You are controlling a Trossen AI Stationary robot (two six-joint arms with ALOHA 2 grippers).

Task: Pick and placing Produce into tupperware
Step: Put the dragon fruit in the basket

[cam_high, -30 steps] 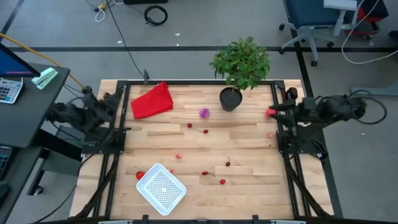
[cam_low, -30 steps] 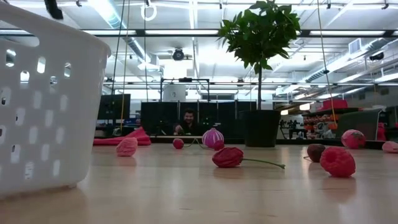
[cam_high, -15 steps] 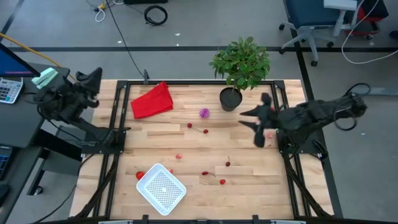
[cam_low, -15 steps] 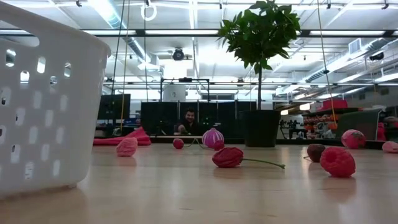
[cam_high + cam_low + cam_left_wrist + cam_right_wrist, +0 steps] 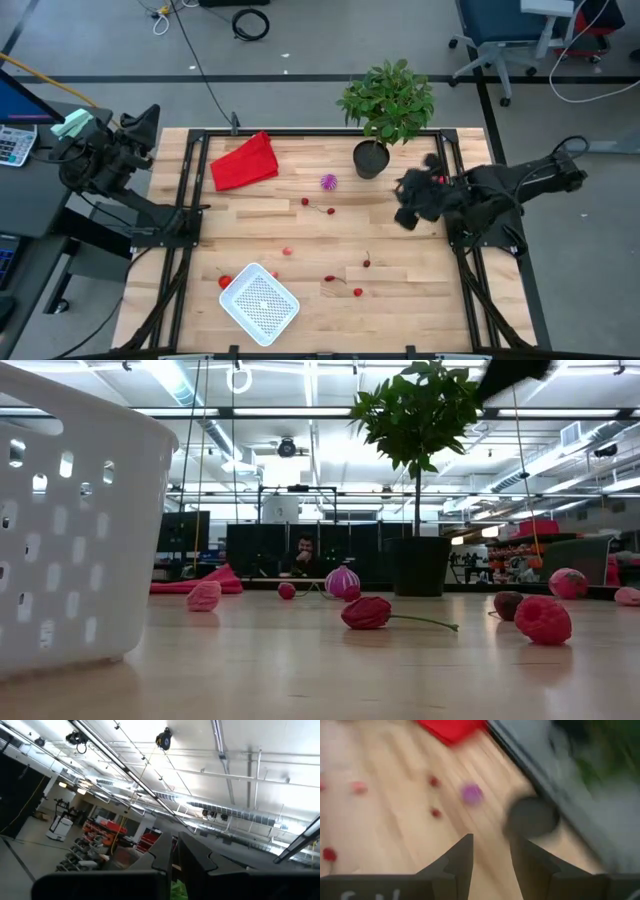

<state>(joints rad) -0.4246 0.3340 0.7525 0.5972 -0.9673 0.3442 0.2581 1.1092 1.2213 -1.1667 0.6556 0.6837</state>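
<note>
left pincer (image 5: 143,122) parked off the worktop's (image 5: 400,280) left edge, pointed up at the ceiling in its wrist view, fingers look closed with only a sliver of gap, holding nothing, so this arm is waiting

red cloth (image 5: 244,160) at the far left corner, not part of the task

white tupperware (image 5: 259,303) sits at the near left, angled like a diamond, appears empty from above; one red strawberry (image 5: 224,282) just beside its left corner, outside it. In the low view the tupperware wall (image 5: 70,520) fills the left side

produce scattered over the middle: pale pink piece (image 5: 287,251) above the tupperware, red bits (image 5: 330,279) and (image 5: 358,292) to its right, cherry with stem (image 5: 366,263), two more red pieces (image 5: 305,201) and (image 5: 330,211) further back, spiky purple ball (image 5: 328,182) near the black plant pot (image 5: 370,160). All well apart, so likely one pick each

right pincer (image 5: 407,200) is over the worktop's right side, right of the purple ball and beside the pot, well above the surface; fingers parted, nothing between them, wrist view looks down at the purple ball (image 5: 471,793) and red pieces. Judgement: reach for a first pick, nothing placed yet
</note>
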